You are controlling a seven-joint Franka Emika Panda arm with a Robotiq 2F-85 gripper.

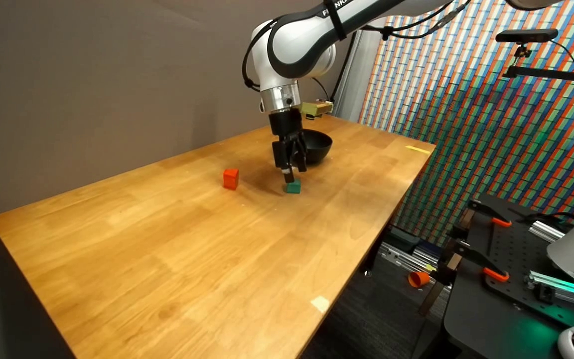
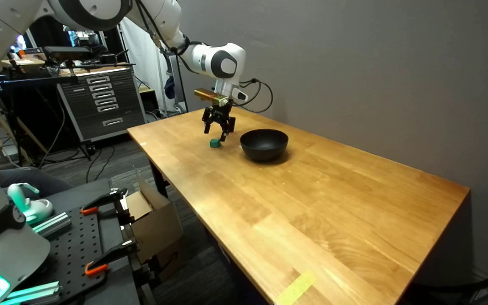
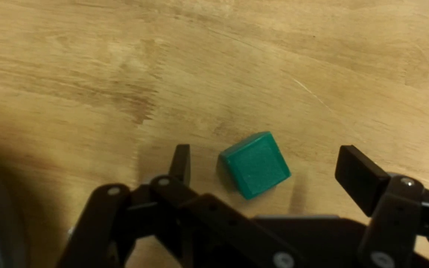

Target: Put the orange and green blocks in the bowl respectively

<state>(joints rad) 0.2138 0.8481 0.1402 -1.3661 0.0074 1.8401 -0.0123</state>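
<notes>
- Table point(image 1: 167, 269): light-brown wooden top, plank pattern visible.
- Black bowl point(image 2: 252, 150): one, upright.
- Green block point(image 3: 257, 167): one, near the bowl, apart from it.
- Orange block point(image 1: 230, 179): one, apart from the green block.
- Yellow tape strip point(image 1: 418, 149): one, flat, at the table's edge.
- Pale patch point(image 1: 321, 304): one, near the same edge.

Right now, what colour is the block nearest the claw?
Green, leaning towards teal. The block shows best in the wrist view.
</notes>
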